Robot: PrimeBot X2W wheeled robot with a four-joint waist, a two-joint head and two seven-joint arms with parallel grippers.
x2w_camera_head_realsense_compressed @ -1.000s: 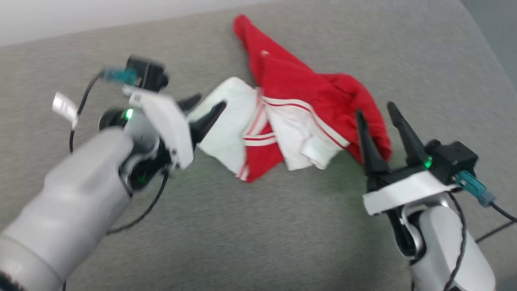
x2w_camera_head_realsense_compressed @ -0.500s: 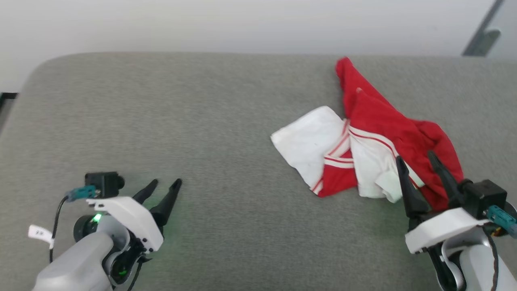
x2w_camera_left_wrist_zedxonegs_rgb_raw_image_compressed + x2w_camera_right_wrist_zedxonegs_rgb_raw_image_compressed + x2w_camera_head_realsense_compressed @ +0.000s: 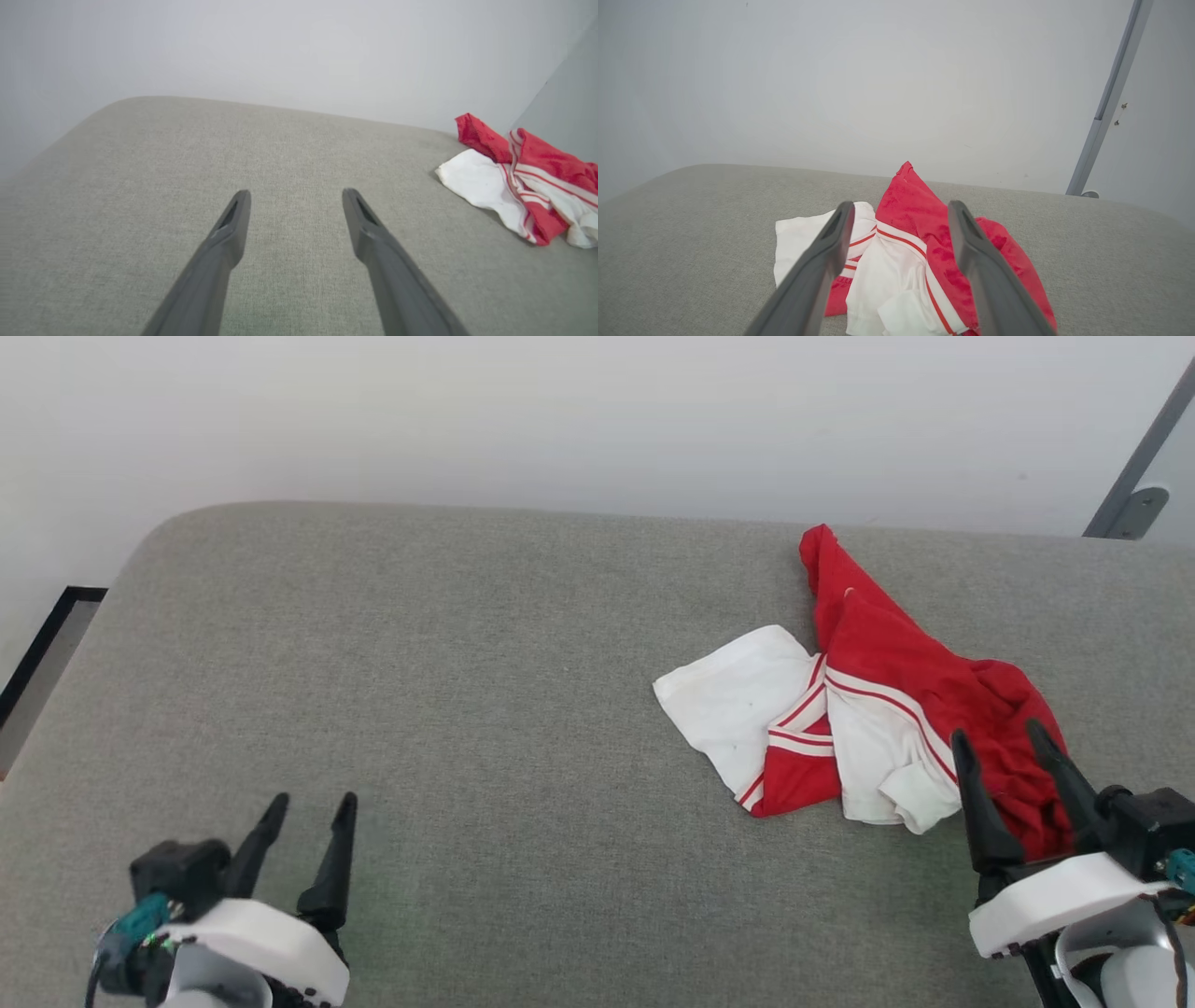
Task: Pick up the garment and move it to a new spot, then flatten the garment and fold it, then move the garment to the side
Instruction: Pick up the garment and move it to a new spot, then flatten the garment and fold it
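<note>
The garment [image 3: 896,700] lies crumpled on the right part of the grey cushioned surface [image 3: 467,691], bright red with white end panels and thin striped trim. My right gripper [image 3: 1001,747] stands open at the lower right, its fingers over the garment's near red edge, nothing between them. In the right wrist view the garment [image 3: 915,252] lies just beyond and between the open right gripper [image 3: 900,207]. Far from the cloth, at the lower left, my left gripper [image 3: 311,805] is open over bare cushion. The left wrist view has the garment [image 3: 528,179] at its right, well away from the left gripper [image 3: 295,195].
A pale wall [image 3: 560,420] rises behind the cushion's far edge. A grey metal post [image 3: 1134,467] stands at the far right. The cushion's rounded left corner borders a dark-framed floor strip [image 3: 42,658]. Bare cushion stretches left of the garment.
The head camera has swung, so the whole picture shifted. My left arm has drawn back from the garment's white panel to the lower left. The garment lies as before.
</note>
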